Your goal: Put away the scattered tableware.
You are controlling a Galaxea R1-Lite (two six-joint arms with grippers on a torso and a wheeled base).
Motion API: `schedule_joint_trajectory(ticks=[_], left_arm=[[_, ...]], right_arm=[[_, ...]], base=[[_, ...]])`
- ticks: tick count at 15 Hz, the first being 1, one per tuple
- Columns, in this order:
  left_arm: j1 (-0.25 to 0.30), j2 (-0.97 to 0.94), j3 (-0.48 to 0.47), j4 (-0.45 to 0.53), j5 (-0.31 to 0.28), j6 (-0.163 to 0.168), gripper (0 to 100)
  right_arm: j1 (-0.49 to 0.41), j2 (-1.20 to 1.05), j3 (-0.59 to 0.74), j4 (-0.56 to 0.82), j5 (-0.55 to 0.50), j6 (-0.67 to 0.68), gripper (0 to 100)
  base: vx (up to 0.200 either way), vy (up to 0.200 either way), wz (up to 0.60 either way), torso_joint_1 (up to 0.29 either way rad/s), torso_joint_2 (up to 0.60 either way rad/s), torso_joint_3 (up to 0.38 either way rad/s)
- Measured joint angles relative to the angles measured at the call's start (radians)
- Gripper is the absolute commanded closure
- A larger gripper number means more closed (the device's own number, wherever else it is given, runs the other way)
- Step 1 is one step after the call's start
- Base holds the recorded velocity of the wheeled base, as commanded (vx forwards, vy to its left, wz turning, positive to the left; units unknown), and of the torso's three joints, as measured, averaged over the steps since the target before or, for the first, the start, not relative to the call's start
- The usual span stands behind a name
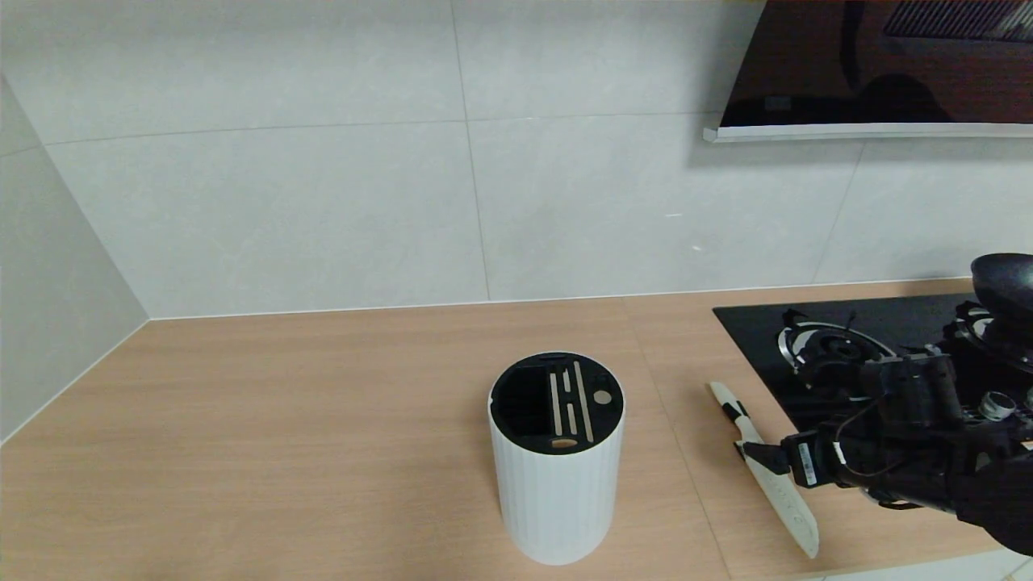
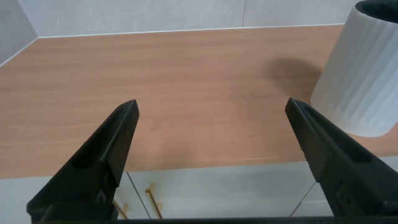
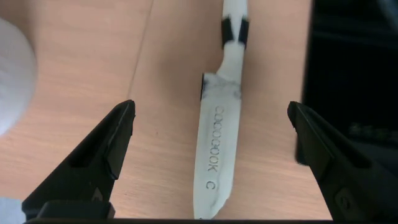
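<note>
- The left tool (image 2: pixel 211 106) hangs at the front edge of the wooden worktop (image 1: pixel 323 420). Its fingers are spread wide and grasp nothing. The fronts of the cupboards below show between them.
- A white knife (image 1: pixel 763 468) (image 3: pixel 217 155) lies flat on the worktop. Its blade tip is near the front edge, and its handle, white with black bands, points towards the wall.
- The right tool (image 3: pixel 210 113) is over the knife with its fingers released. One finger stands on each side of the blade, and neither touches it.
- The knife holder (image 1: pixel 557 476) (image 2: pixel 360 74) stands upright to the left of the knife and apart from it. It is a white ribbed cylinder with a black slotted top. No slot has anything in it.
- The black gas hob (image 1: pixel 759 331) is set into the worktop just to the right of the knife, and the knife runs along its left edge. A dark pan (image 1: pixel 1005 282) sits on the far right burner.
- A pale tiled wall (image 1: pixel 323 202) closes off the back of the worktop.
- A dark range hood (image 1: pixel 871 64) hangs on the wall above the hob.
</note>
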Motion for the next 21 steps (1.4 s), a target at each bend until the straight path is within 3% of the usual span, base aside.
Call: schedule_joint_trajectory(ticks=[10,21], left_arm=[[0.000,0.000,0.000,0.000,0.000,0.000,0],[0.000,0.000,0.000,0.000,0.000,0.000,0]], right_arm=[[-0.006,0.250,-0.001,-0.273,-0.039,0.003,0],[-0.018,0.378,-0.029,-0.371,-0.088,0.006,0]], base=[[0.000,0.000,0.00,0.000,0.00,0.000],[0.000,0.000,0.00,0.000,0.00,0.000]])
